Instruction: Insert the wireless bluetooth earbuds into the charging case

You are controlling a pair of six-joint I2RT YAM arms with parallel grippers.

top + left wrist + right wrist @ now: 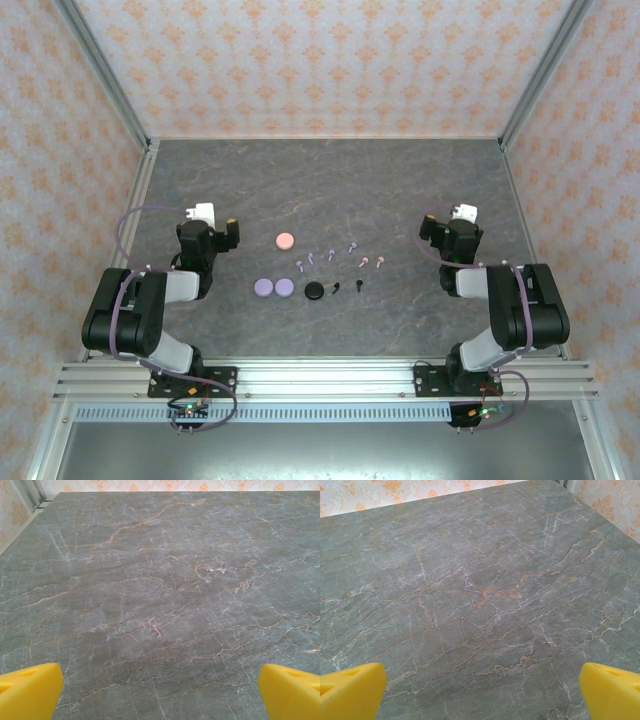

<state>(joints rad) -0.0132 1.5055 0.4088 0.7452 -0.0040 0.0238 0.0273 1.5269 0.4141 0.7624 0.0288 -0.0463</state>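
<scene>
At the near edge, a metal rail [330, 378] with both arm bases bolted on, left arm [135, 310] and right arm [520, 310] folded up from it over a dark, veined surface [330, 190]. Just past the elbows, mid-surface, a near row: two lilac round discs [263, 287] side by side, touching or nearly so, then to their right a black round disc [315, 290], then two black earbuds [336, 289] near it, too small to tell how the stems lie. A little farther, a loose line of four lilac earbuds [312, 258] running rightward and away, with two pink earbuds [364, 262] just right of them, each apart from its neighbours and lying loose on the surface. Slightly farther and left of that line, a single pink round disc [284, 241]. Roughly level with it, well out to either side, the two pincers. Left pincer [208, 230] spread wide, yellow fingertips [30, 692] down in the bottom corners of the left wrist view, nothing gripped, veined surface under the gap. Right pincer [448, 232] likewise spread wide and holding nothing, its yellow fingertips [350, 690] far apart over the same surface. Both well apart from earbuds and discs. Beyond, at the far edge, orange-patterned walls [320, 60] framed by metal posts.
</scene>
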